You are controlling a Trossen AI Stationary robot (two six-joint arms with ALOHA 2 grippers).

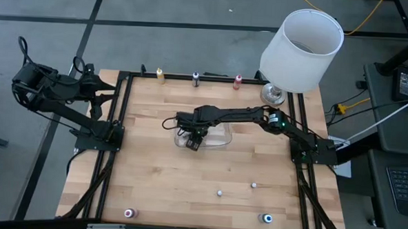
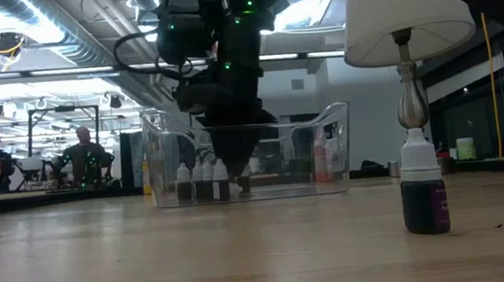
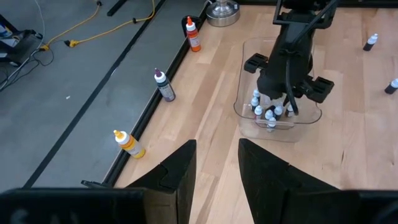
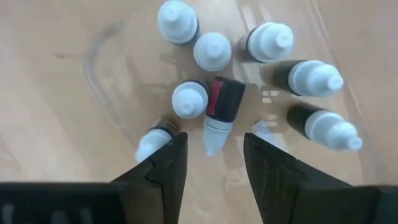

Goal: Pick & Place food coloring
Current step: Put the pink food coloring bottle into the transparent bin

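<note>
A cluster of tiny dark food-coloring bottles with pale caps [image 4: 208, 53] is seen inside a clear plastic rectangular bin [image 1: 217, 137] near the middle of the wooden counter [image 1: 187, 183]; most are upright, while one with a red label [image 4: 219, 112] is lying on its side among them, its cap pointing toward the right tool [image 4: 211, 163]. That tool is held just above the toppled bottle with its two dark fingers spread apart and nothing between them, and in the high view it is placed over the bin's left end [image 1: 191, 137]. More bottles are set along the counter's far edge: a yellow-orange one [image 1: 160, 74], a dark purple one [image 1: 196, 78] and a red one [image 1: 238, 81]. At the near edge a pink bottle [image 1: 129, 213] and a blue bottle [image 1: 267, 218] are seen well apart, with two small dark bottles with white caps standing between them and the bin. A white-shaded lamp on a silver base [image 1: 300, 53] is placed at the far right corner. The left tool [image 3: 216, 171] is held off the counter's left side, its fingers parted and empty. Beyond the counter, in the low view, seated people [image 2: 84, 154] are visible in the room.
</note>
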